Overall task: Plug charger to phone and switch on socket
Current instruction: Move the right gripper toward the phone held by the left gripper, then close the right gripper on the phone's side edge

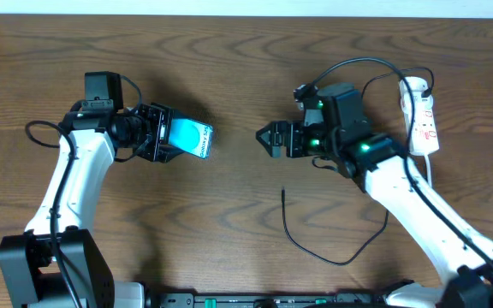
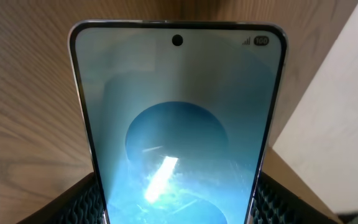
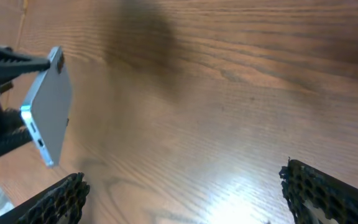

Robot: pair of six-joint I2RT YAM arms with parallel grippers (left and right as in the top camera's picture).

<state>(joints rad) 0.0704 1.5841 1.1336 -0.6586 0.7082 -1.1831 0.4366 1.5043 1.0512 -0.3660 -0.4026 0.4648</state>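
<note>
The wooden table [image 1: 229, 68] fills the overhead view. On it we see two white arms, the left arm [image 1: 67, 184] reaching in from the near left and the right arm [image 1: 418, 192] from the near right. Their wrists point at each other across the middle.

At the far right lies the socket [image 1: 422, 115], a narrow white power strip with red marks, and its thick white cord [image 1: 430, 171] runs toward the near side past the right arm. The charger [image 1: 283, 210] is a thin black cable. One free end rests on the table near the middle, just nearer than the right wrist, and from there it loops toward the near edge and back up under the right arm. We cannot tell whether its other end sits in the socket.

The phone [image 1: 188, 137] is left of centre with its cyan screen up, apart from the cable's free end. The left gripper [image 1: 168, 137] is clamped on it, with textured pads [image 2: 86, 202] pressing both long edges in the left wrist view. The right wrist view shows the phone [image 3: 47, 112] edge-on and tilted.

The right gripper [image 1: 268, 139] faces the phone across a gap, with its fingers spread wide and nothing between them.
</note>
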